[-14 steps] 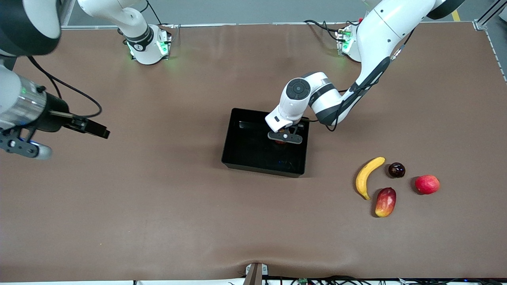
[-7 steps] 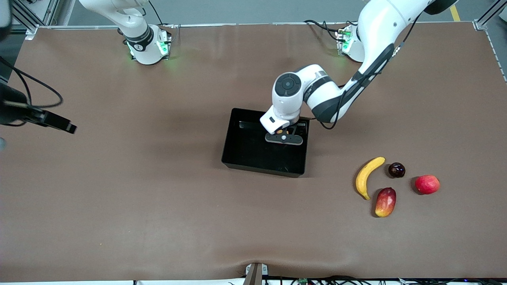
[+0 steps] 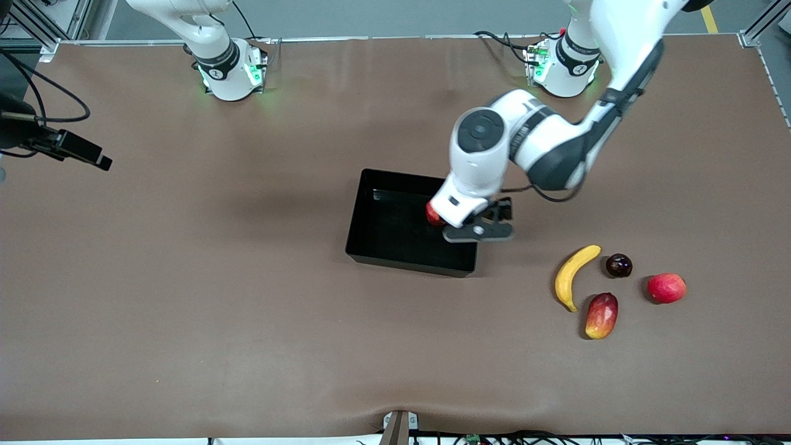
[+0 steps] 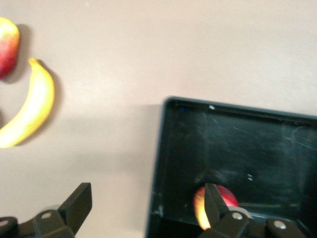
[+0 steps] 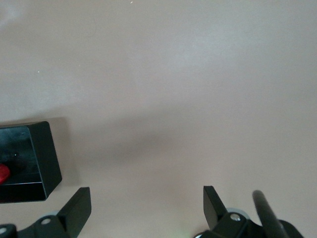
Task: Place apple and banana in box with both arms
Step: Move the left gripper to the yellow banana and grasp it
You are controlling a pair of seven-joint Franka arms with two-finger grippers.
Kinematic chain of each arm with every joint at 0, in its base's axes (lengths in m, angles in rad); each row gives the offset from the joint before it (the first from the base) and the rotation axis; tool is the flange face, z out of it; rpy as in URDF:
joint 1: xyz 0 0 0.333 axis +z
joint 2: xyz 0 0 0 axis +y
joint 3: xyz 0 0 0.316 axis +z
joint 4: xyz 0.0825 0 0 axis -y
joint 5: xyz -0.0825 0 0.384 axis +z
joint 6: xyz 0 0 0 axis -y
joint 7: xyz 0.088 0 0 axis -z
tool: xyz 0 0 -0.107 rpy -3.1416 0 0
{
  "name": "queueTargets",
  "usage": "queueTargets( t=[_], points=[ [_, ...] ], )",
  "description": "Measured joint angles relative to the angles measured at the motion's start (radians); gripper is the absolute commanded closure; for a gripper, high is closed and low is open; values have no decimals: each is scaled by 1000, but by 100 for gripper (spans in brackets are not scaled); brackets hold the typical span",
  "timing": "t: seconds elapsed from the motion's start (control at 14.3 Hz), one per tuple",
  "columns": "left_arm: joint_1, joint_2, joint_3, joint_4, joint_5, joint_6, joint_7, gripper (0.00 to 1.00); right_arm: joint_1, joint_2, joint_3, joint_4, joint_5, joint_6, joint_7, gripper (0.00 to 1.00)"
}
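One fruit is in: the apple [image 3: 432,214] lies inside the black box [image 3: 383,247], close to the wall toward the left arm's end. Banana [image 3: 573,276] lies on the table nearer the front camera than the box, beside a mango-like fruit [image 3: 601,315], a dark round fruit [image 3: 618,265] and a pinkish-red fruit [image 3: 666,288]. Risk, as I judge it: with fruits so close, a reach for the banana could nudge or grab a neighbour.

Left gripper [image 3: 479,232] hangs over the box's wall, fingers apart, empty. Right gripper [image 5: 146,208] waits over bare table at the right arm's end, fingers spread, holding nothing.
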Motion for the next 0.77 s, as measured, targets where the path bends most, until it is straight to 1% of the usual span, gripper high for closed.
queueTargets(
  t=[0.14,0.28,0.49,0.77],
  points=[
    [60,0,1,0,-15,0,118,0,-3,-3,-8,0,-18,4,-24,0],
    [121,1,2,0,-60,-1,269,0,-6,-3,-18,0,-40,20,-102,0],
    [211,9,3,-5,-76,-3,498,0,-10,-3,-35,3,-46,25,-221,0],
    [310,39,4,-46,-76,0,691,0,-10,-4,-30,66,-102,-9,-234,0]
  ],
)
